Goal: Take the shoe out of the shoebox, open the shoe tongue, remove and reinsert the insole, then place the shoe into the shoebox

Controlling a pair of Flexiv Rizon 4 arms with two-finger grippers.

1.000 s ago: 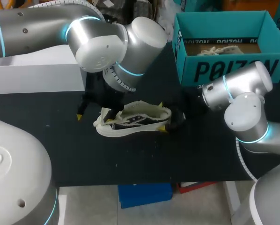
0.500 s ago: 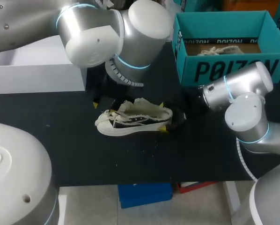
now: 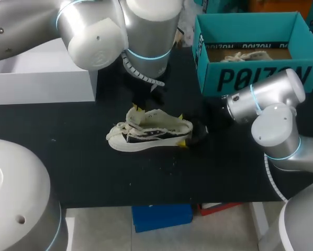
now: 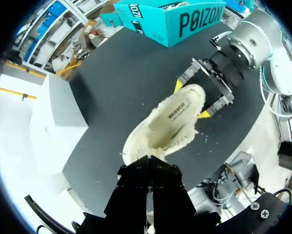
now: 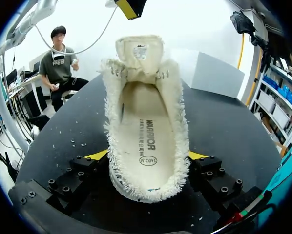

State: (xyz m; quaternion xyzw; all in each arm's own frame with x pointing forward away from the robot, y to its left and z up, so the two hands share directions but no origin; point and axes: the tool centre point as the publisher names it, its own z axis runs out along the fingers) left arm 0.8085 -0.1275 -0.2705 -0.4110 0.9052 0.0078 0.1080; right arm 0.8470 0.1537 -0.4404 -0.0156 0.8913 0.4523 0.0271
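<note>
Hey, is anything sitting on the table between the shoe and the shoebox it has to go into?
Nothing loose on the table does. Only the right arm, with the right gripper shut on the heel of the shoe, lies in front of the shoebox.

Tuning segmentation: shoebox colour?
Teal shoebox with black lettering; clearest in head view.

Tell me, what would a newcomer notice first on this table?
A fuzzy cream shoe lies in the middle of the black table, its heel clamped from both sides by the right gripper with its yellow tips. The big silver left arm hangs over the shoe from behind, and a bright teal shoebox stands open at the table's far right.
</note>
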